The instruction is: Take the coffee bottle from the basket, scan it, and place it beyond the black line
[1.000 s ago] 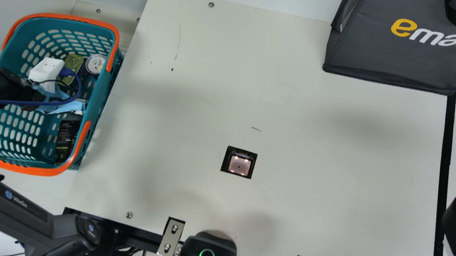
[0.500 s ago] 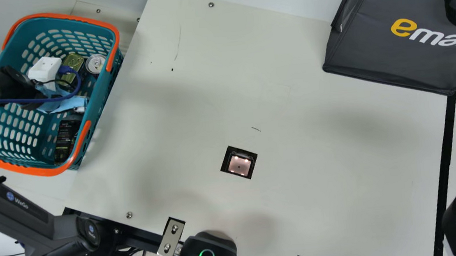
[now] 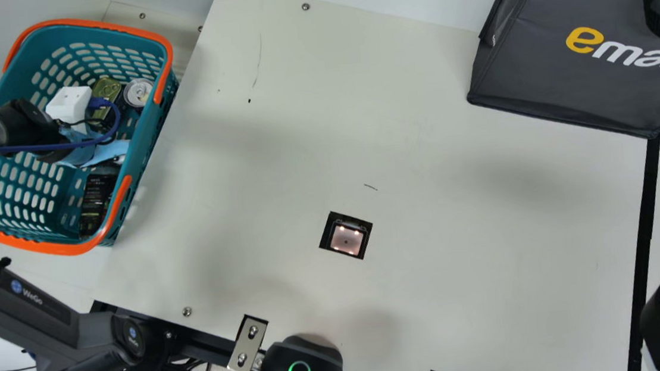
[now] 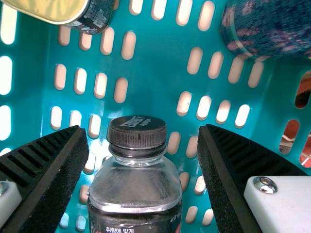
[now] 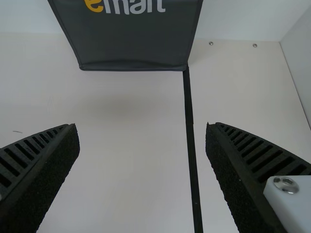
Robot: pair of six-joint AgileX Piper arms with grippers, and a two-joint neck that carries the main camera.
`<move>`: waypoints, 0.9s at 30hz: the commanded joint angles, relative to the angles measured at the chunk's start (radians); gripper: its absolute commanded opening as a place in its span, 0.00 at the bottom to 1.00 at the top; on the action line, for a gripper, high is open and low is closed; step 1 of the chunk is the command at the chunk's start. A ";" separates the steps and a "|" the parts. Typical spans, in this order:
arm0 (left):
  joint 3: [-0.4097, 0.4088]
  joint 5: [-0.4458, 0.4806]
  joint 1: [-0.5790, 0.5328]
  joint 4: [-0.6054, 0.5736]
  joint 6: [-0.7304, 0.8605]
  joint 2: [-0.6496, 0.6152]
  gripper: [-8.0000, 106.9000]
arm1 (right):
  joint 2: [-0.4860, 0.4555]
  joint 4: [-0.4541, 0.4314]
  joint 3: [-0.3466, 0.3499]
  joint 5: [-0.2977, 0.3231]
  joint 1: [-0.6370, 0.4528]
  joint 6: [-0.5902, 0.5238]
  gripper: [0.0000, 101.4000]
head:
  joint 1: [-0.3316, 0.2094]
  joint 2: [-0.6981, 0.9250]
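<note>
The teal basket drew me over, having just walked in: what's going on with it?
The robot's left tool is at the basket, open, with the black-capped bottle showing between its fingers, not gripped. The bottle is yet to be lifted out. The right tool is open and empty near the black line.

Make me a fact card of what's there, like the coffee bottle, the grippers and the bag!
Coffee bottle: in the basket, not gripped
Bottle cap: black, on
Left gripper: open, at the bottle
Right gripper: open, near the black line
Bag: dark, touching the table
Scanner window: lit
Scanning: not done yet, it seems
</note>
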 commanded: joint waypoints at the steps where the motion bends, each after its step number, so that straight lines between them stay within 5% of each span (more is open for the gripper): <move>1: 0.004 -0.004 0.001 -0.004 0.002 0.004 0.85 | 0.000 0.000 0.000 0.000 0.000 0.000 0.90 | -0.027 0.002; 13: 0.015 -0.042 0.030 -0.028 0.037 0.033 0.85 | 0.000 0.000 0.000 0.000 0.000 0.000 0.90 | -0.027 0.002; 25: 0.013 -0.047 0.050 -0.111 0.117 0.045 0.16 | 0.000 0.000 0.000 0.000 0.000 0.000 0.90 | -0.027 0.002; 27: 0.013 -0.043 0.053 -0.119 0.124 0.042 0.16 | 0.000 0.000 0.000 0.000 0.000 0.000 0.90 | -0.027 0.002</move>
